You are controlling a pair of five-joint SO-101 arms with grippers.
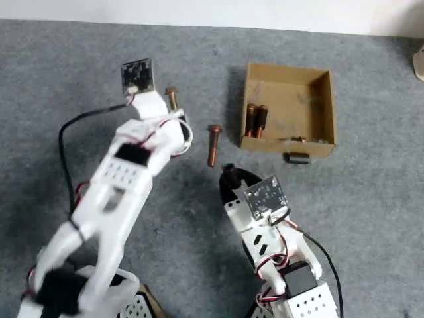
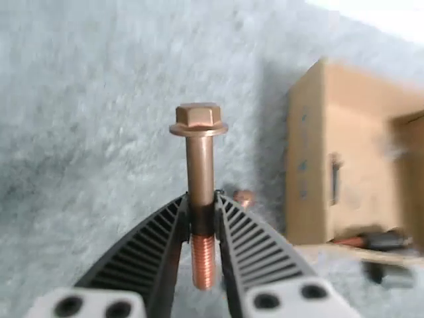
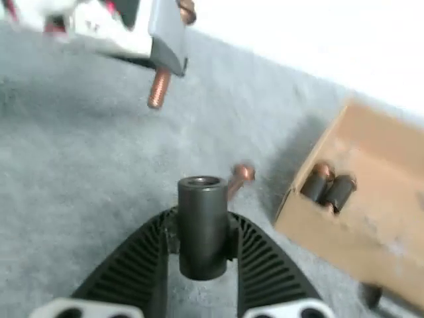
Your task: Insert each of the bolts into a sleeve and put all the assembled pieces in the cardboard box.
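**Bolt and sleeve both in hand, well apart, with the join not yet made**

The bolt sits pinched in my left claw by its lower shank, with only a short threaded tip poking out past the fingers. The sleeve stands mouth-up, pinched in my right claw near the box. I judge the main risk to be a tip that comes in off-centre: it would catch the sleeve's rim and twist either part in its pinch. With so little thread showing, my left fingers may also strike the sleeve before the bolt seats, so it drops out on release. A low sweep could knock the loose bolt lying between my arms. Three pieces are in the box, and a spare sleeve waits just outside it.
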